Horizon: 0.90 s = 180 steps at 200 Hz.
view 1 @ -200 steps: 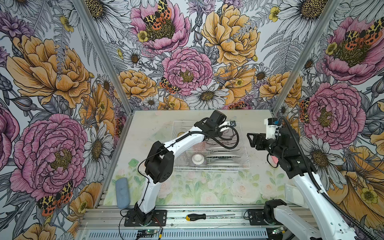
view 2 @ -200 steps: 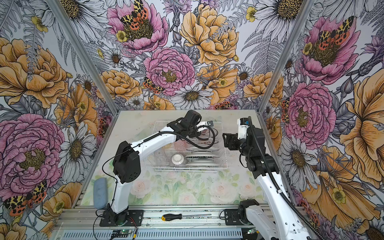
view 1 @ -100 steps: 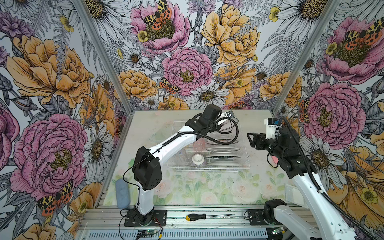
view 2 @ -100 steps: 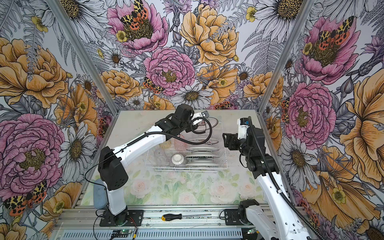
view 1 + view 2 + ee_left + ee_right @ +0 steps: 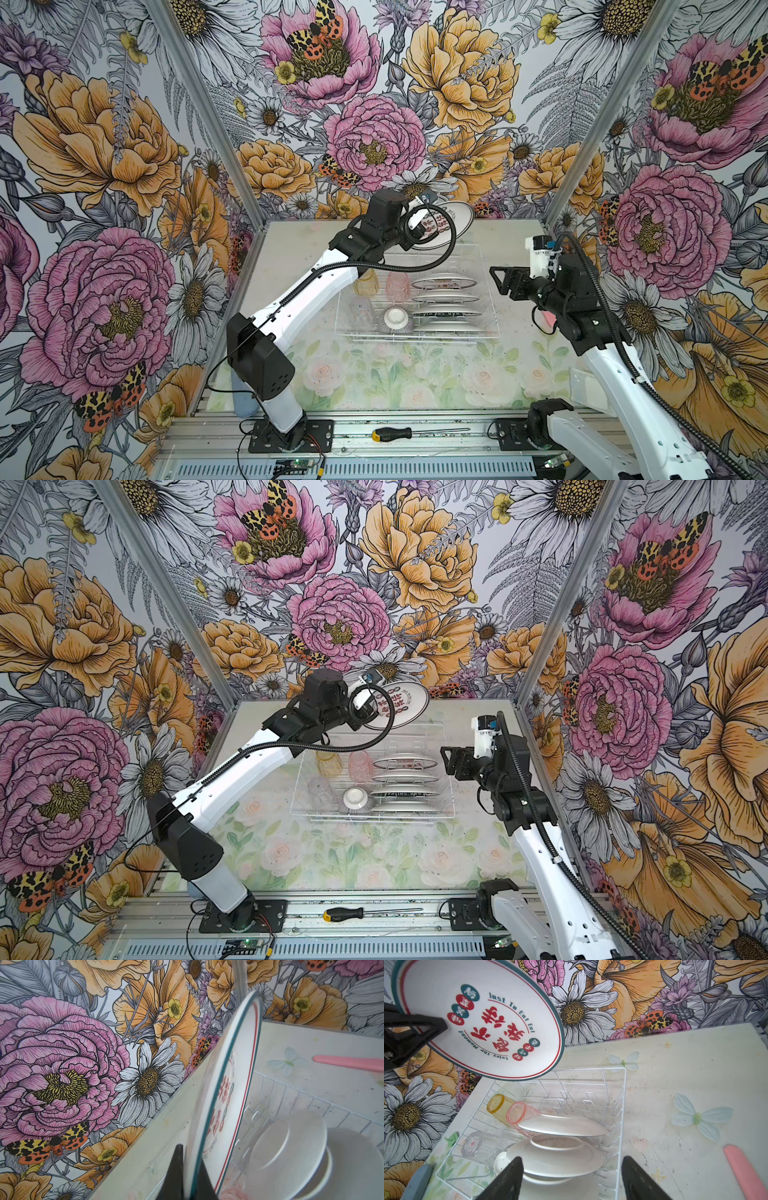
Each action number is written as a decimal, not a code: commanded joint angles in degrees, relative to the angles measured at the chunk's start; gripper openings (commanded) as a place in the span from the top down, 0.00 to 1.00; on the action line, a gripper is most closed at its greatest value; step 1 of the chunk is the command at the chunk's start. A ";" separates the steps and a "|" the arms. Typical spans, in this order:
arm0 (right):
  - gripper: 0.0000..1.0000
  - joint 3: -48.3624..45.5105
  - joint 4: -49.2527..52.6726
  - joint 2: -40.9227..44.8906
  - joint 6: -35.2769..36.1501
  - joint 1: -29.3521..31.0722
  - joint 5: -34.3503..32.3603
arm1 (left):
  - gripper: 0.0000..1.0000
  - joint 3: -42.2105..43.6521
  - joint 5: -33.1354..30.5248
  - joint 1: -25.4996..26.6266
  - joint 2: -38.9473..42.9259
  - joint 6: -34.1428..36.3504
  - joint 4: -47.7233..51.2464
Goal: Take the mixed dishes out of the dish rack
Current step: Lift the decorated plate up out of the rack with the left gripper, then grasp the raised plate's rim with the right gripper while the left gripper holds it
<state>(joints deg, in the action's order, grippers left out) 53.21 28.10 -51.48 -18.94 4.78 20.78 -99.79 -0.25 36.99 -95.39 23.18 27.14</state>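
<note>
White printed plate (image 5: 488, 1012) clamped at rim by left gripper (image 5: 190, 1178); cable (image 5: 454, 235) hides part of it in both top views. Right gripper (image 5: 572, 1159) spread, empty, near rack (image 5: 624, 1093).

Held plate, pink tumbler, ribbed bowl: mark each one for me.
Held plate (image 5: 483, 1022), right wrist view, on its printed centre.
Pink tumbler (image 5: 517, 1113), right wrist view, on the round end facing the camera.
Ribbed bowl (image 5: 395, 319), in a top view, on its upturned white base.
</note>
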 commanded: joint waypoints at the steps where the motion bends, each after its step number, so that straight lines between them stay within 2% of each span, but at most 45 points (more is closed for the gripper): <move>1: 0.24 -1.49 -5.79 -0.43 -3.59 -1.07 7.44 | 0.95 1.45 13.27 -2.64 2.64 -11.40 -3.54; 33: 0.24 -3.78 -12.87 -0.70 -7.98 -1.81 14.20 | 0.95 4.75 22.94 -5.17 3.80 -21.14 -5.55; 70: 0.24 -6.13 -20.32 -1.04 -12.73 -2.31 18.88 | 0.94 11.60 33.51 -8.44 4.96 -33.40 -15.30; 131: 0.25 -10.30 -28.13 -3.04 -17.35 -3.38 20.10 | 0.94 16.78 39.74 -8.89 4.34 -42.60 -24.14; 180: 0.31 -13.21 -38.02 -4.74 -23.25 -3.91 23.86 | 0.94 18.05 41.25 -8.13 3.40 -44.79 -25.38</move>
<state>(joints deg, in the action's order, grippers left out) 40.66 -1.45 -55.99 -37.98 1.15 41.50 -82.06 37.60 28.27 -92.77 -18.63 6.87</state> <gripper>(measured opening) 0.704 0.086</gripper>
